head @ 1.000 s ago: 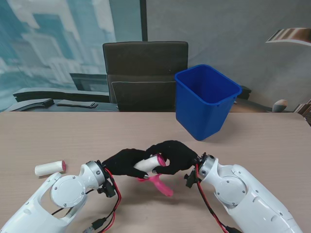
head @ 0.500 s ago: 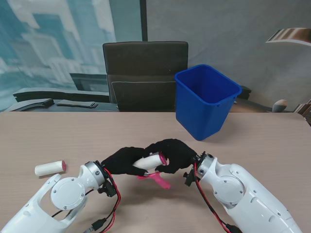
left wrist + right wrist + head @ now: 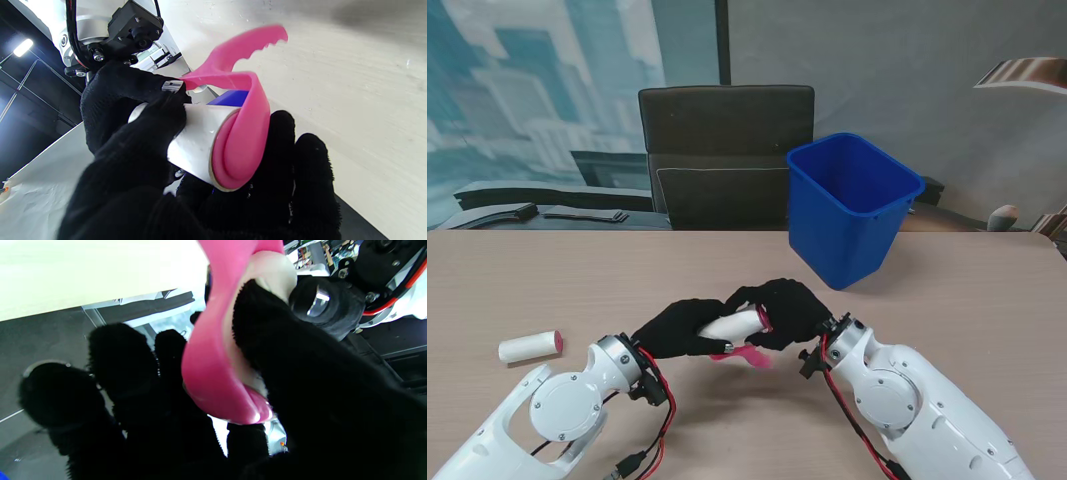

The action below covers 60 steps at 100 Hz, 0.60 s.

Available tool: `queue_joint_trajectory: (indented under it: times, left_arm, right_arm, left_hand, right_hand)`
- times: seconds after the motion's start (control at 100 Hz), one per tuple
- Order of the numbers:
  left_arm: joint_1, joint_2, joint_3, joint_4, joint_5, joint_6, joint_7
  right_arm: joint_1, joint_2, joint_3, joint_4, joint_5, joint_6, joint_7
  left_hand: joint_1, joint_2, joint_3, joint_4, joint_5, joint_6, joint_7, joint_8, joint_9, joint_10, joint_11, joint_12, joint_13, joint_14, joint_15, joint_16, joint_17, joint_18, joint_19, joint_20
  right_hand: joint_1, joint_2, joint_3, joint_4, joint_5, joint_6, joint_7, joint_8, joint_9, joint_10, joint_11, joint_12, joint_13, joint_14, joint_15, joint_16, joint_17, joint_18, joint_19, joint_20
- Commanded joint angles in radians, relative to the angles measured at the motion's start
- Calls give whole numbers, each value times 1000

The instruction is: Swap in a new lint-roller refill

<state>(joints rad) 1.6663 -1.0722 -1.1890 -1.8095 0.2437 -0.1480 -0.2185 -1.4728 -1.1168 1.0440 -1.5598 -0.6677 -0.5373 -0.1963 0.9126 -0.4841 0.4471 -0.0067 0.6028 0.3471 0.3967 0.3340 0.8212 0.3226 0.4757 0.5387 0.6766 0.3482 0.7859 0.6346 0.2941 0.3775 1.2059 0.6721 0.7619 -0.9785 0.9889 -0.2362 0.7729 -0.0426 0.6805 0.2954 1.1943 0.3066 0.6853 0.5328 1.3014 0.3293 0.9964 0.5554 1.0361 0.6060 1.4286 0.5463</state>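
Gripping the lint roller (image 3: 739, 335) above the table (image 3: 947, 290) in both hands, left hand (image 3: 677, 328) and right hand (image 3: 785, 312) closed on it; the roll is on the pink frame, next needing the left hand to let go

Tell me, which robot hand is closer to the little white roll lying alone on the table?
Left. The left hand is to the right of the spare roll, across bare table. The right hand is farther right still, beyond the left hand; both hold the pink lint roller.

A blue bin (image 3: 852, 205) stands upright on the table (image 3: 987, 300), a dark chair (image 3: 724, 155) behind.
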Motion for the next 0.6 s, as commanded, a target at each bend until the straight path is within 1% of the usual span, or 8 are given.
queue_joint_trajectory:
  times: [0.0, 0.14, 0.24, 0.32, 0.39, 0.47, 0.5, 0.59]
  left_arm:
    - [8, -11, -27, -28, 11, -15, 14]
    - [50, -25, -88, -41, 81, -28, 105]
    - [78, -37, -126, -47, 130, -29, 173]
    - [88, -41, -140, -41, 147, -23, 195]
    - [82, -42, -136, -23, 148, -6, 194]
    - [63, -38, -121, 6, 130, 19, 166]
    - [53, -36, -112, 18, 116, 29, 148]
    - [18, -32, -81, 51, 53, 63, 95]
  right_arm:
    - [-23, -6, 5, 9, -13, 13, -2]
    - [-41, -8, 35, -11, -24, 41, -18]
    - [-48, -14, 52, -20, -31, 64, -52]
    - [-54, -22, 60, -30, -26, 90, -83]
    - [-59, -29, 66, -42, -23, 109, -115]
    - [-66, -39, 68, -58, -14, 128, -150]
    - [-68, -44, 67, -64, -6, 135, -166]
    - [-71, -63, 54, -78, 25, 148, -222]
  left_hand:
    - [-52, 138, 0, 74, -66, -112, -63, -23, -106, -47, 9, -82, -78, -24, -74, -28, -57, -42, -66, -13]
    - [-130, 111, -60, 54, -170, -77, -212, -75, -260, -22, -75, -129, -197, -34, -193, -61, -139, -53, -198, -15]
    - [-159, 96, -64, 41, -181, -62, -255, -84, -314, -13, -101, -144, -242, -39, -237, -74, -167, -57, -260, -12]
    - [-170, 86, -65, 36, -178, -56, -262, -83, -327, -11, -108, -148, -256, -41, -250, -78, -178, -59, -278, -12]
    - [-176, 79, -62, 32, -168, -52, -265, -82, -331, -12, -111, -149, -260, -46, -257, -80, -181, -60, -289, -12]
    - [-183, 70, -57, 26, -160, -54, -269, -81, -334, -14, -114, -150, -268, -47, -269, -84, -186, -59, -303, -11]
    - [-192, 62, -39, 15, -154, -54, -278, -78, -337, -12, -120, -154, -269, -47, -280, -88, -185, -60, -321, -6]
    - [-201, 50, -34, 7, -155, -53, -282, -76, -351, -13, -127, -155, -286, -48, -291, -90, -196, -62, -336, -4]
  right_hand:
    - [112, 135, 139, 6, 258, -6, 370, 52, 75, -11, 50, 19, 18, -311, 44, 19, 37, -382, 33, -9]
    - [108, 138, 147, 2, 260, -12, 374, 55, 72, -11, 42, 33, 15, -318, 54, 24, 15, -378, 18, -15]
    - [106, 140, 148, 1, 259, -19, 375, 59, 69, -14, 35, 42, 15, -310, 39, 20, -4, -381, 0, -18]
    - [106, 140, 150, 1, 261, -21, 376, 61, 69, -15, 33, 43, 16, -316, 39, 21, -5, -386, -3, -18]
    - [106, 139, 151, 2, 262, -23, 376, 62, 70, -17, 33, 47, 17, -322, 42, 24, -1, -391, -6, -17]
    - [105, 141, 151, 2, 263, -26, 376, 63, 70, -16, 31, 49, 17, -326, 46, 27, 2, -394, -7, -16]
    - [104, 141, 151, 2, 263, -28, 376, 63, 69, -18, 30, 50, 18, -328, 47, 28, 2, -395, -7, -15]
    - [101, 146, 147, 2, 261, -29, 375, 64, 68, -22, 27, 52, 17, -333, 47, 30, 4, -402, -10, -13]
